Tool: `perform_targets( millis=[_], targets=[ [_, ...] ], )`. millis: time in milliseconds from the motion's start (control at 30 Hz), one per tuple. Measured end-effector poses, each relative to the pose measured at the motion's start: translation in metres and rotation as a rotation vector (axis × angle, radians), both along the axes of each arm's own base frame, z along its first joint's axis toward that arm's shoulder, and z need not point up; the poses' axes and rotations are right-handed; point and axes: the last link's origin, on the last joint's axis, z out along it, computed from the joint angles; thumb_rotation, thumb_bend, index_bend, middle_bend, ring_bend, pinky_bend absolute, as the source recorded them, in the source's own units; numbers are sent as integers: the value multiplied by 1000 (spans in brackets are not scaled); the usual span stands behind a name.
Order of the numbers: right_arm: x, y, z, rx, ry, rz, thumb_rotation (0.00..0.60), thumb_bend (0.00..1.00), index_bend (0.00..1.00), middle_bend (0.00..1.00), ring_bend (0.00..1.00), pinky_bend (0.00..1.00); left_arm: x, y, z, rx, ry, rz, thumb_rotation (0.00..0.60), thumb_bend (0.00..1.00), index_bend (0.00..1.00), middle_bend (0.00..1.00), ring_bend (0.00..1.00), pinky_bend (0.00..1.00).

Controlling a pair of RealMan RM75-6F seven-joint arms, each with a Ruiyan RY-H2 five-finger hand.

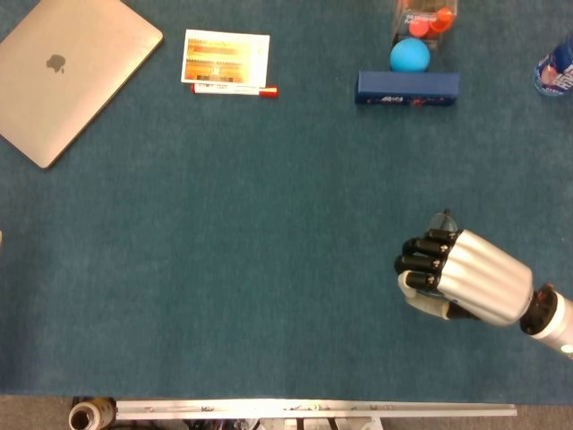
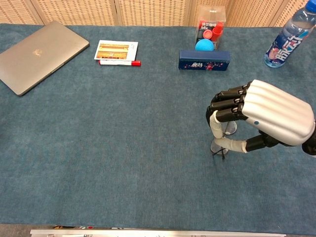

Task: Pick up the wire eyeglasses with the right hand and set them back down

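The wire eyeglasses [image 2: 229, 129] lie on the blue table cloth at the right; in the head view only their far lens [image 1: 441, 220] shows past the knuckles. My right hand [image 2: 266, 118] hovers over them, palm down, with its fingers [image 2: 215, 120] curled down on their left side and its thumb [image 2: 232, 146] low by the near lens. Forefinger and thumb meet at the tips, and the glasses still rest on the cloth. Seen from the head camera, the right hand [image 1: 461, 287] covers only the lower right of the frame. No left hand shows in either view.
A closed laptop [image 1: 67, 67] lies at the far left. A card [image 1: 226, 56] and a red marker [image 1: 235, 90] sit beside it. A dark blue box [image 1: 407, 87], a blue ball [image 1: 409, 55] and a water bottle [image 2: 289, 42] stand at the back right.
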Motion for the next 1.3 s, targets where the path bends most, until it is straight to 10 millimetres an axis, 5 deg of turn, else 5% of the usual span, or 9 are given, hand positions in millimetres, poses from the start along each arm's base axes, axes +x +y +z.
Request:
perform_targets(
  millis=[1300],
  targets=[
    [-34,-2,-4,-46,117,-41,600,298,612,564,434,596,1,-1,0,-4,-1,1,600,279,527,554,418,588]
  ],
)
